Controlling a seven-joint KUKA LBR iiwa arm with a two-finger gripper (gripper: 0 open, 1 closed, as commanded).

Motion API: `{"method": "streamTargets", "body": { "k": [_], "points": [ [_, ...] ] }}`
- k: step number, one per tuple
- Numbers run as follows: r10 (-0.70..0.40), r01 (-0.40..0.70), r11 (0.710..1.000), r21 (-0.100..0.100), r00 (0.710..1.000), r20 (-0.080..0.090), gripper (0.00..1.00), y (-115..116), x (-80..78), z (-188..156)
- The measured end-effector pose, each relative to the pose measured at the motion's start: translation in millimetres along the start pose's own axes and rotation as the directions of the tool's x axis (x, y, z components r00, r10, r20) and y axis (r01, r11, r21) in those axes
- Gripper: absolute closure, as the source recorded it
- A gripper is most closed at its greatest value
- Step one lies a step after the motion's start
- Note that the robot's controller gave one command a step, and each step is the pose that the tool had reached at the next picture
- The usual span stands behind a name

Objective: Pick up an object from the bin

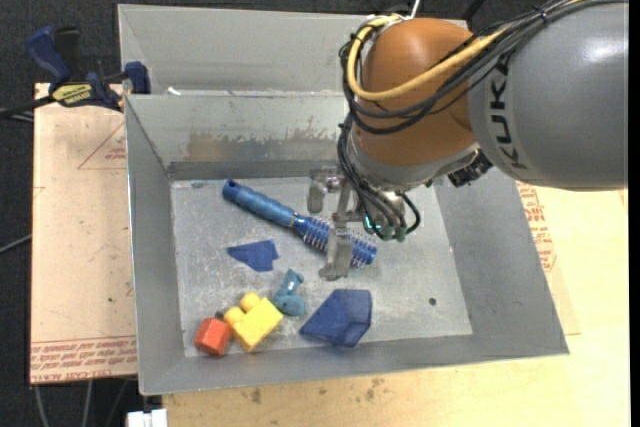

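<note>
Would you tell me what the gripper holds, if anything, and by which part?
Cannot be told: the gripper is at the blue brush's bristled end, but a grip on it is unclear.

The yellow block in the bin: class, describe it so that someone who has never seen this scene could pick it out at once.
Find the grey metal bin and look at the near left corner of its floor. There the yellow block lies between an orange-red block on its left and a small light-blue piece up to its right. It is the only yellow thing there.
</note>
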State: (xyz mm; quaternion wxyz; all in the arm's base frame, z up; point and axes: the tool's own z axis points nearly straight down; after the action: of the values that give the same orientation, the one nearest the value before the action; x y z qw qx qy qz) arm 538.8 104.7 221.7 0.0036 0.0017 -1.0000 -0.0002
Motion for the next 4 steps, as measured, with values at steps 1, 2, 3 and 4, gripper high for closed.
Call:
{"method": "streamTargets", "body": {
  "k": [1, 2, 3, 4],
  "points": [
    [0.060, -0.060, 0.998, -0.001, 0.998, 0.006, 0.00, -47.9, -63.6, 155.4],
    [0.062, -0.062, 0.998, -0.003, 0.998, 0.007, 0.00, -47.0, -64.3, 154.8],
    [0.063, -0.063, 0.998, -0.005, 0.998, 0.008, 0.00, -46.5, -64.8, 154.5],
    [0.065, -0.065, 0.998, -0.006, 0.998, 0.009, 0.00, -46.4, -65.2, 154.3]
  ]
}}
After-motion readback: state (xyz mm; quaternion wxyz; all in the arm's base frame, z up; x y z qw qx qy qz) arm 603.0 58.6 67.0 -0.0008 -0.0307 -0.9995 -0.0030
